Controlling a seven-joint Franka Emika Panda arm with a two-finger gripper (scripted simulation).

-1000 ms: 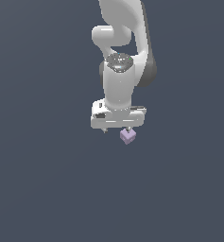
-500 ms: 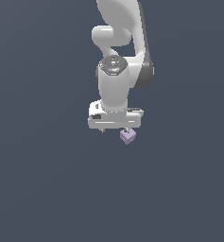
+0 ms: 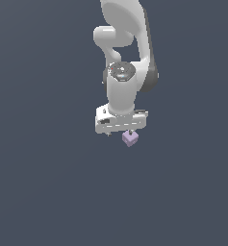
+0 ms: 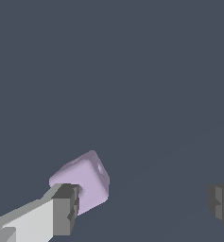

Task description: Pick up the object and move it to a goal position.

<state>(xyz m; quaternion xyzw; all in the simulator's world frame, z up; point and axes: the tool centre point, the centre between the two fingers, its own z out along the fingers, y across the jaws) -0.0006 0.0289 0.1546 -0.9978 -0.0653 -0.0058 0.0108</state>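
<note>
While the lilac cube (image 4: 83,181) is seen tilted against one fingertip (image 4: 66,209), the other fingertip (image 4: 221,202) is kept well apart, so the gripper (image 3: 121,133) is spread wide and nothing is clamped.

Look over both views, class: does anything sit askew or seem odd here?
Yes. In the wrist view the lilac cube sits tilted, right against one finger, while the other finger stands far off, so the gripper is wide open and off-centre on it. In the exterior view the cube pokes out below the gripper.
</note>
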